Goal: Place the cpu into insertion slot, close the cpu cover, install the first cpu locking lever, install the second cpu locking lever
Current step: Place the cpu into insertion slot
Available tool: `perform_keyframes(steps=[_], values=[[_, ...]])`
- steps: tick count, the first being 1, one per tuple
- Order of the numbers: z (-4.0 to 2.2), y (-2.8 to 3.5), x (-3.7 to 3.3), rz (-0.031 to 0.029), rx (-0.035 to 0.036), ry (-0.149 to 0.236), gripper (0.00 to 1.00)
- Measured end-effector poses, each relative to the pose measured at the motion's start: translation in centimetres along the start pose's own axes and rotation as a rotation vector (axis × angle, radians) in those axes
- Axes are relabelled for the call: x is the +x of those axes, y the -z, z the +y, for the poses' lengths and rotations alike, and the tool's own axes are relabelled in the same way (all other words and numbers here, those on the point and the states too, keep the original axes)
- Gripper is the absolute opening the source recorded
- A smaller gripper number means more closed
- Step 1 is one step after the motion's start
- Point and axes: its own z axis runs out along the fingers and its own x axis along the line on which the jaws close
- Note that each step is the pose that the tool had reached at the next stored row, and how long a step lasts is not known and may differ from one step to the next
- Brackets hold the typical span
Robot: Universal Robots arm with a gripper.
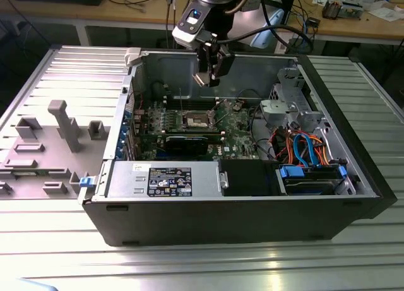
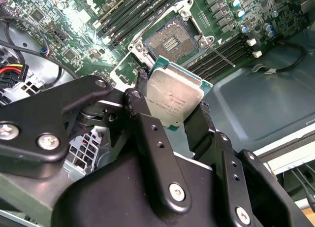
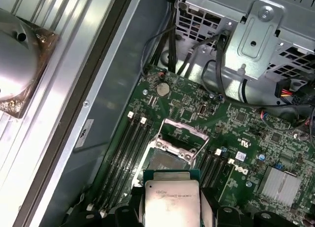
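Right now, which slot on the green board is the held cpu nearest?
The insertion slot: the square, silvery-rimmed socket with its cpu cover standing open. The others are long, narrow black slots flanking it. The tool holds the cpu.

cpu (image 2: 174, 94): silver face, green rim. gripper (image 2: 171, 109): black. insertion slot (image 2: 170, 39): brownish centre, silvery frame. circuit board (image 3: 216, 113): green. cables (image 1: 307, 149): blue, orange.

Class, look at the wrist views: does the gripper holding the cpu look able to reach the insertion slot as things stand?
Probably yes. The gripper holds the cpu above the insertion slot, the cpu cover stands swung open, and nothing lies between them.
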Motion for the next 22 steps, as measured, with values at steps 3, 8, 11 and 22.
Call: perform_keyframes(steps=[3, 8, 11, 22], values=[[0.01, -0.02, 0.0, 0.0002, -0.0003, 0.0, 0.54], [0.0, -0.01, 0.0, 0.0001, -0.0002, 0.0, 0.54], [0.0, -0.01, 0.0, 0.0001, -0.0002, -0.001, 0.54], [-0.07, -1.16, -0.01, -0.0032, -0.0012, -0.103, 0.54]])
